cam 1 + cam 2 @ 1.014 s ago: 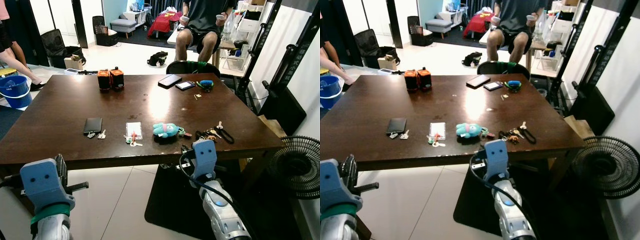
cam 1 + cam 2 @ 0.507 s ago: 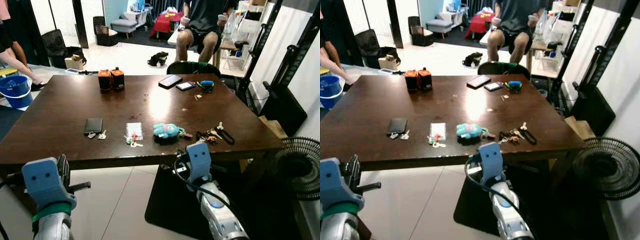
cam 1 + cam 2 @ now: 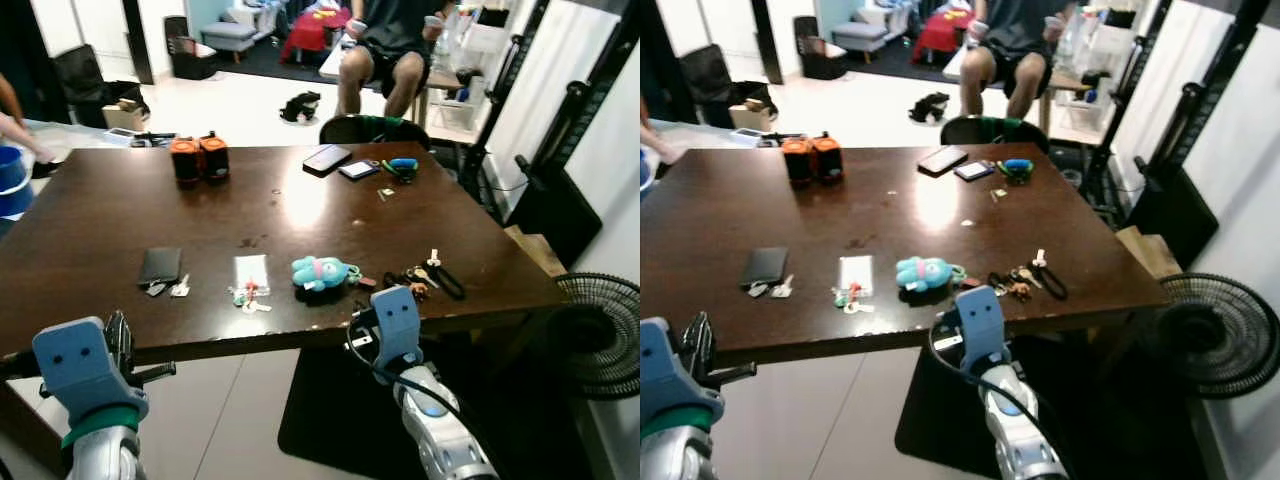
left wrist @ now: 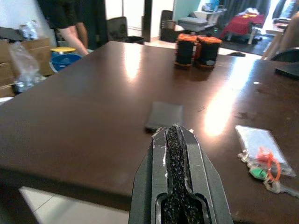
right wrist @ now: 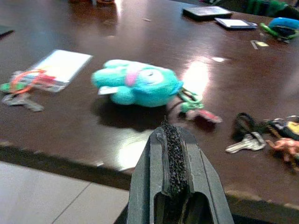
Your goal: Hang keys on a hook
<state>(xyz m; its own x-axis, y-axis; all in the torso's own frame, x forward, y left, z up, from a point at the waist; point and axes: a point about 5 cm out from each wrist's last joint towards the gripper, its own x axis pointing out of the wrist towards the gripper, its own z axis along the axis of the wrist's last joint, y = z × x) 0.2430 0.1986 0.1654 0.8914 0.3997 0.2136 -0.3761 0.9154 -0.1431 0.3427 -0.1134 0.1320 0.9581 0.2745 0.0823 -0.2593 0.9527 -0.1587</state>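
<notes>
1. The dark wooden table (image 3: 300,215) spreads out ahead of the robot, its near edge just beyond both arms, so nothing on it is within a grasp yet.
2. A seated person (image 3: 385,45) sits past the far edge; a fan (image 3: 598,335) stands on the floor to the right.
3. The right gripper (image 5: 174,140) is raised just below the near edge, fingers pressed together and holding nothing, aimed at the turquoise plush toy (image 3: 320,272) (it appears to be a keyring charm).
4. The left gripper (image 4: 174,140), also closed and empty, points toward the black wallet (image 3: 160,265) with keys beside it.
5. A card sleeve (image 3: 251,272) has keys at its near end.
6. The key bunch (image 3: 425,278) with a black loop lies right of the toy, near the edge: probably the easiest pick. I see no hook.
</notes>
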